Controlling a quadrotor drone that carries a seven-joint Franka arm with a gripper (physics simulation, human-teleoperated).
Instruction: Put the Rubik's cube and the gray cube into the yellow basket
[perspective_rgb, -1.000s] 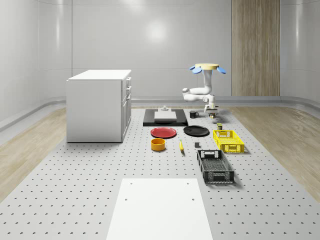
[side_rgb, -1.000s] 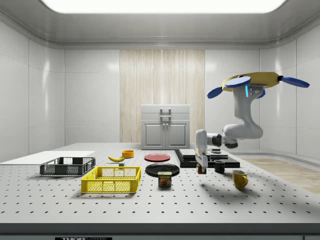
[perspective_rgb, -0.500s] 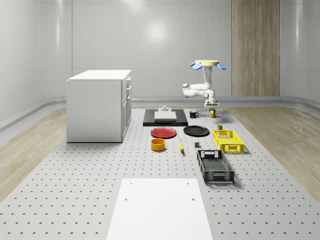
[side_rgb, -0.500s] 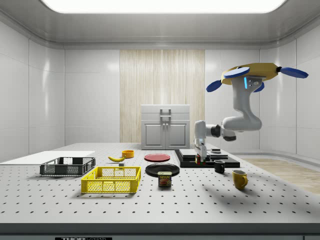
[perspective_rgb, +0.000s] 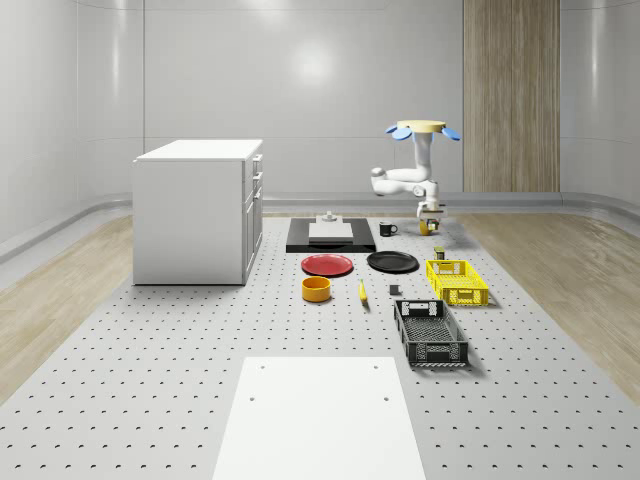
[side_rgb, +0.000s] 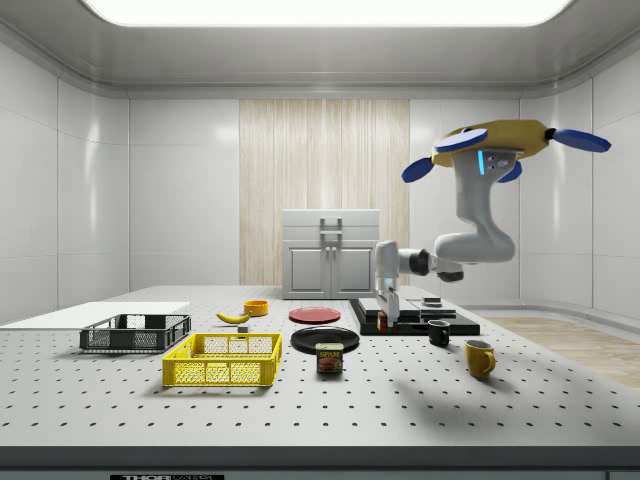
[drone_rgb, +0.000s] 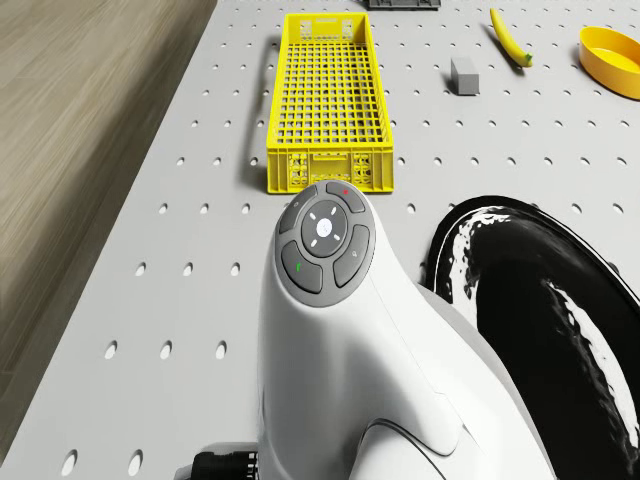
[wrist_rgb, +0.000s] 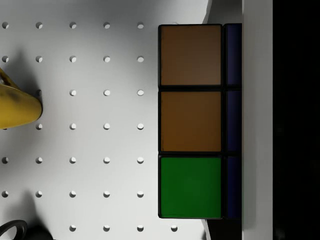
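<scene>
The drone (side_rgb: 510, 140) hovers above the table's far end, and its gripper (side_rgb: 386, 316), pinching the Rubik's cube (wrist_rgb: 190, 122), has risen off the table over the last 1 second and swung toward the yellow basket (side_rgb: 224, 360). The gray cube (drone_rgb: 465, 76) lies on the table beside the basket, 1 pickup yet undone.

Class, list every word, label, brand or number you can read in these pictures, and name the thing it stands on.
"SPAM": on the can standing on the table beside the yellow basket, side view.
White lettering along the table's front edge: too small to read.
Symbols on the arm's round button pad: icons, no words.
</scene>
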